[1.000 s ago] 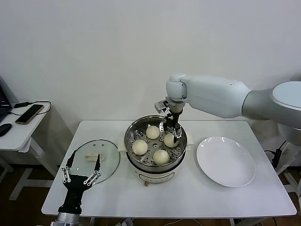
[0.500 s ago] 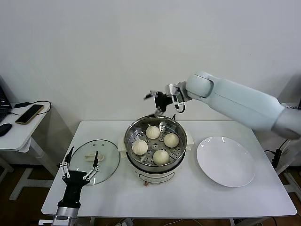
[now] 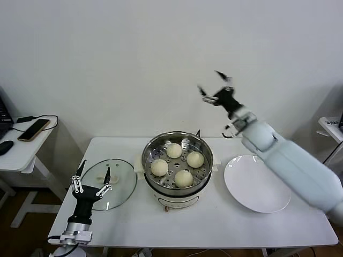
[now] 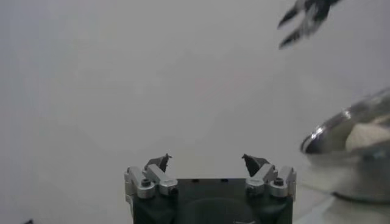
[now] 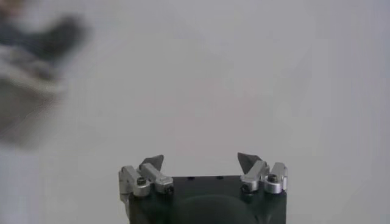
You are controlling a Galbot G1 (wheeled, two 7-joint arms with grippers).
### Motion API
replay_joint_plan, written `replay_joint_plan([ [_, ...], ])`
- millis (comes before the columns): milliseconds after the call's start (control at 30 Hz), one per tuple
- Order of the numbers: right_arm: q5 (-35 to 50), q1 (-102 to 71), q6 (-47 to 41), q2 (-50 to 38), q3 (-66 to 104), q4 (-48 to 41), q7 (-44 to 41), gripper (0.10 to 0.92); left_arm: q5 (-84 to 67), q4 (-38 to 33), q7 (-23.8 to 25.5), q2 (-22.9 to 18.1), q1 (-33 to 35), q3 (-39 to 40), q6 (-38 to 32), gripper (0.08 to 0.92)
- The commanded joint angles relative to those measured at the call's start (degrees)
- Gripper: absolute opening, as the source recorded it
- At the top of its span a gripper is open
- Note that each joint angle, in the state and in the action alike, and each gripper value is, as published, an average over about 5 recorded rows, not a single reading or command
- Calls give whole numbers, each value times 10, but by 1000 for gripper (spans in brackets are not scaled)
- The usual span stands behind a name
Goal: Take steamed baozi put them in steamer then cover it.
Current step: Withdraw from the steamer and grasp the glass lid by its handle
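Only the head view shows all four steamed baozi point(image 3: 177, 164) inside the steamer point(image 3: 177, 142) on the white counter point(image 3: 214, 225); the left wrist view catches just part of it. Right gripper point(image 3: 216, 85) raised before the white wall, jaws apart; left gripper point(image 3: 92, 178) above the glass lid point(image 3: 119, 181), jaws apart, lid partly hidden

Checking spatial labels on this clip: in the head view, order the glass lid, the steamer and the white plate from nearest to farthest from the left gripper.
1. Glass lid, on the table's left side, right at the left gripper.
2. Steamer, mid-table, holding four baozi.
3. White plate, on the table's right side.
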Motion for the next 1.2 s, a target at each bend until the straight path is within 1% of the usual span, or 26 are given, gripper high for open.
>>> replay_joint_plan([
  [33, -45, -387, 49, 18, 368, 40, 113, 823, 320, 126, 19, 3, -35, -41, 27, 823],
  [133, -54, -433, 56, 50, 407, 42, 95, 823, 401, 153, 33, 6, -32, -61, 33, 823],
  [233, -64, -460, 60, 77, 424, 45, 84, 823, 449, 188, 33, 8, -37, -67, 20, 823],
  [533, -92, -489, 61, 123, 434, 46, 71, 823, 535, 278, -44, -5, -99, -42, -51, 823],
  [900, -108, -511, 60, 132, 446, 47, 67, 823, 573, 346, -84, -19, -170, -27, -62, 823],
  [1200, -113, -519, 60, 139, 451, 48, 62, 823, 575, 394, -84, -26, -211, -25, -45, 823],
])
